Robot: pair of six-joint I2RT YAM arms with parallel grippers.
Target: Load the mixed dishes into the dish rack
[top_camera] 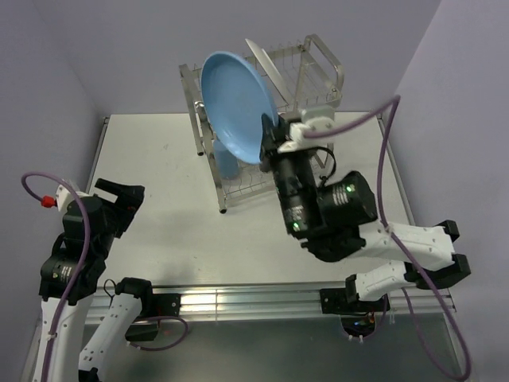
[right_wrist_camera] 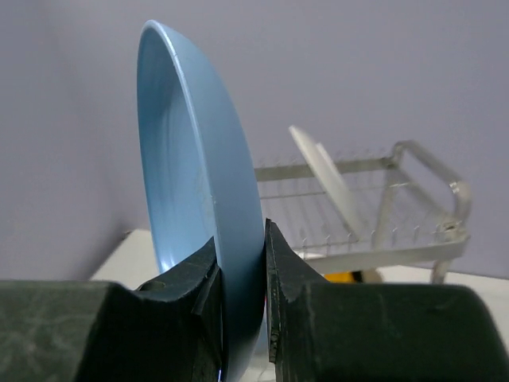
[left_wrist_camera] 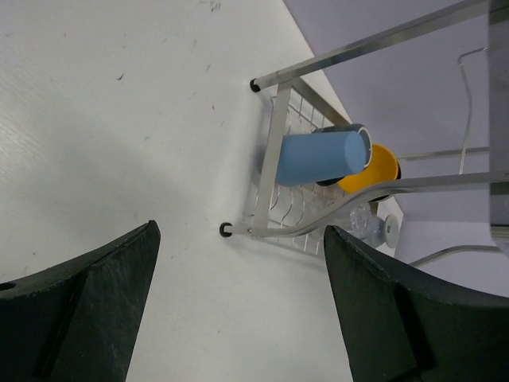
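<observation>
The right gripper [top_camera: 270, 135] has its jaws pinching the lower rim of the light blue plate [top_camera: 235, 99], one finger on each face. The plate stands on edge, slightly tilted, at the near left side of the dish rack [top_camera: 330, 60], level with its upper tier. It does not touch the wires yet.

The rack stands at the far side of the desk [top_camera: 159, 159]. A white plate [top_camera: 262, 62] leans in the slots of the upper tier, just behind the blue one and apart from it. On the lower tier the blue cup [left_wrist_camera: 318, 157] stands upside down, with the orange bowl [left_wrist_camera: 374, 171] right behind it and a clear glass [left_wrist_camera: 370, 227] near the rack's end.

The left gripper [top_camera: 119, 197] hangs over the left part of the desk, well apart from the rack, its jaws spread wide with nothing between them.
</observation>
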